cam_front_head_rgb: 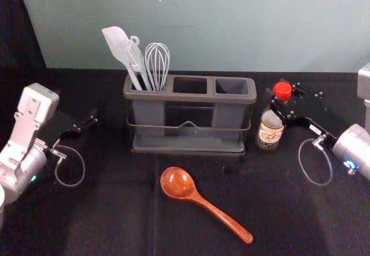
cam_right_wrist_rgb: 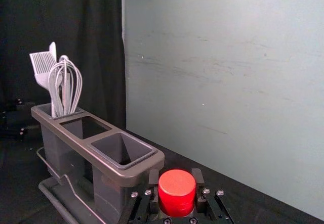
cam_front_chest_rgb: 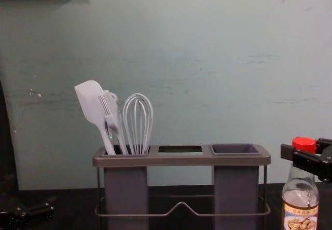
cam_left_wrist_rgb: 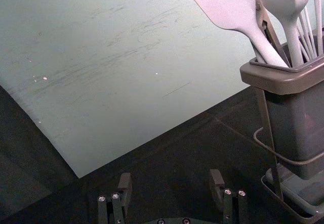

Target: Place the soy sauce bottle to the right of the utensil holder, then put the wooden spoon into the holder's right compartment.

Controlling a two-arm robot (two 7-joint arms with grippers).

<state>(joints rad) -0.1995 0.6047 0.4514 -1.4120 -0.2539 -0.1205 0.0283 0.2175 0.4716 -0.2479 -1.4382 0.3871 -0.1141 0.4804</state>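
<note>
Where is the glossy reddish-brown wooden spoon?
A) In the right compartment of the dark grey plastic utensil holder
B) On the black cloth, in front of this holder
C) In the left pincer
B: the spoon lies flat on the black cloth, nearer to the viewer than the holder.

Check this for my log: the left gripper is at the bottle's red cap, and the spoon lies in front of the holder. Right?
Wrong gripper: the head view shows the right gripper at the red cap. The spoon does lie in front of the holder.
</note>
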